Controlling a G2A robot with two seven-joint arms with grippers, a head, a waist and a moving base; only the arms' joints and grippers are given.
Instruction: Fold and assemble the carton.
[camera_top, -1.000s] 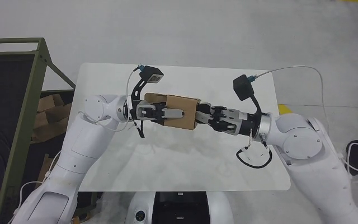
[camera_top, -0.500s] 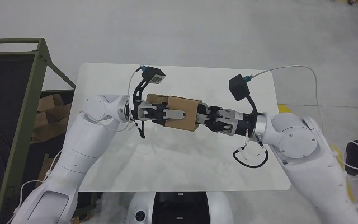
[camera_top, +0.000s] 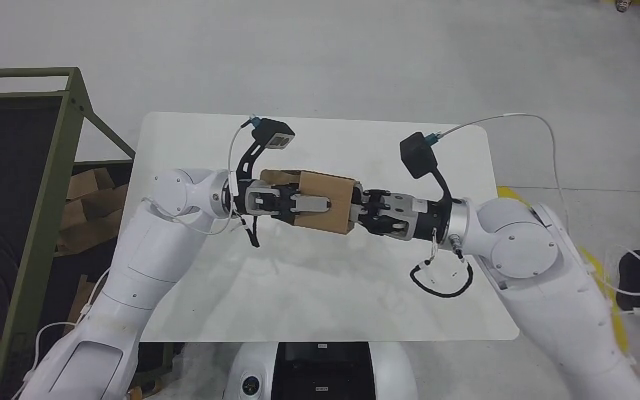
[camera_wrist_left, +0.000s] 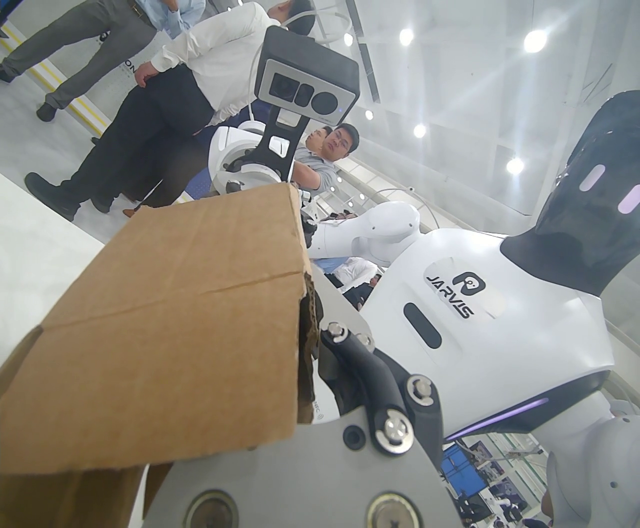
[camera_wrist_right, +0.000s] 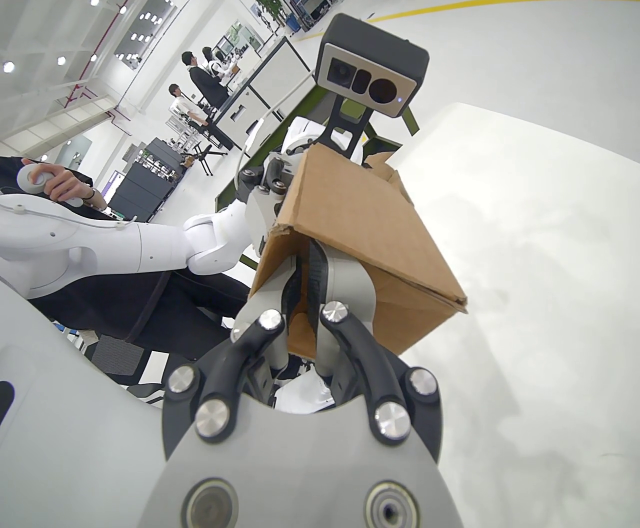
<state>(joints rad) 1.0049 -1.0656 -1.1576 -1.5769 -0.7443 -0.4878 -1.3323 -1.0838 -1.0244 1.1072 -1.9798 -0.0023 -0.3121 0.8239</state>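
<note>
Bright overhead light; ceiling lamps (camera_wrist_left: 534, 41) flare into starry glare, the white table (camera_top: 330, 290) gleams, 2 wrist views bend near edges.

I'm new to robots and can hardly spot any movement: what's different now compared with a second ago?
The right gripper slid a little toward the left gripper, seemingly pushing further into the open end of the carton. The left gripper stayed where it was, fingers clamped on the carton, which barely shifted.
</note>
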